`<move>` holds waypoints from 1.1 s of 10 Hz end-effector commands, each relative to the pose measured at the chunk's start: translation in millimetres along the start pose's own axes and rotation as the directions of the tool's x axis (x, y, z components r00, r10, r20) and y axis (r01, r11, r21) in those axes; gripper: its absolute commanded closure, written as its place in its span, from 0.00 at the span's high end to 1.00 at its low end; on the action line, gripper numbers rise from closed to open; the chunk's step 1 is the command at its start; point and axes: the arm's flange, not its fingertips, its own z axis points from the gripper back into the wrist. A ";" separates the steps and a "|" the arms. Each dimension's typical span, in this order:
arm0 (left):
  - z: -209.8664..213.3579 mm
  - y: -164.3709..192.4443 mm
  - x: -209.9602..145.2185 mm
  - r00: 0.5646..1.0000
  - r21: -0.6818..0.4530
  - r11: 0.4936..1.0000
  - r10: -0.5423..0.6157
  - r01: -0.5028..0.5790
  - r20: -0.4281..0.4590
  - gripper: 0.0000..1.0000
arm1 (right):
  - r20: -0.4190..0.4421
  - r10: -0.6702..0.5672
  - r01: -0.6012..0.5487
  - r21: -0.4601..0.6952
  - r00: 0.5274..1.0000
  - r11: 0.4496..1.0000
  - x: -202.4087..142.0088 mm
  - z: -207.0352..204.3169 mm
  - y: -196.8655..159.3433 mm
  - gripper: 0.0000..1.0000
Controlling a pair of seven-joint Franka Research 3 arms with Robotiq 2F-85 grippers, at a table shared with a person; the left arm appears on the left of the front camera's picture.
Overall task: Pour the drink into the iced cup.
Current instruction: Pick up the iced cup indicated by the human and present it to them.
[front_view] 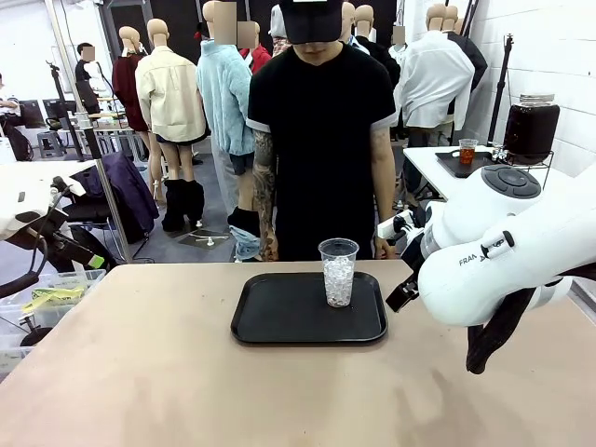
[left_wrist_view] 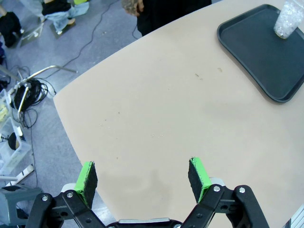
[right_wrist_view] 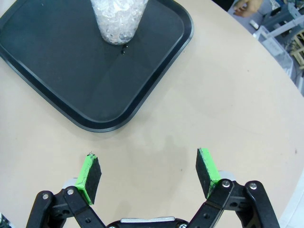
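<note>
A clear plastic cup (front_view: 338, 272) full of white ice stands upright on the right half of a black tray (front_view: 279, 317). The cup (right_wrist_view: 118, 19) and tray (right_wrist_view: 57, 61) lie ahead of my right gripper (right_wrist_view: 149, 173), which hangs open above bare table near the tray's corner. My left gripper (left_wrist_view: 142, 175) is open too, over the table's edge, far from the tray (left_wrist_view: 256, 52) and the cup (left_wrist_view: 288, 21). Dark brown drink fills a glass jar (front_view: 531, 126) on a side table at the back right. A small cup of amber drink (front_view: 467, 151) stands beside it.
A person in a black shirt (front_view: 321, 121) stands at the far side behind the tray, arms down. My right arm (front_view: 503, 251) bulks over the table's right side. Cables and boxes (left_wrist_view: 21, 95) lie on the floor beyond the table edge.
</note>
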 end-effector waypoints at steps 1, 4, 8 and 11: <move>1.3 1.3 -1.0 1.000 0.003 1.000 -0.001 0.001 -0.002 1.00 | 0.000 0.000 0.000 0.001 1.000 1.000 -0.2 0.0 0.9 1.00; 1.3 1.3 -1.0 1.000 0.003 1.000 -0.001 0.001 -0.002 1.00 | 0.000 0.000 0.000 0.001 1.000 1.000 -0.2 0.0 0.9 1.00; 1.3 1.3 -1.0 1.000 0.003 1.000 -0.001 0.001 -0.002 1.00 | 0.000 0.000 0.000 0.001 1.000 1.000 -0.2 0.0 0.9 1.00; 1.3 1.3 -1.0 1.000 0.003 1.000 -0.001 0.001 -0.002 1.00 | 0.000 0.000 0.000 0.001 1.000 1.000 -0.2 0.0 0.9 1.00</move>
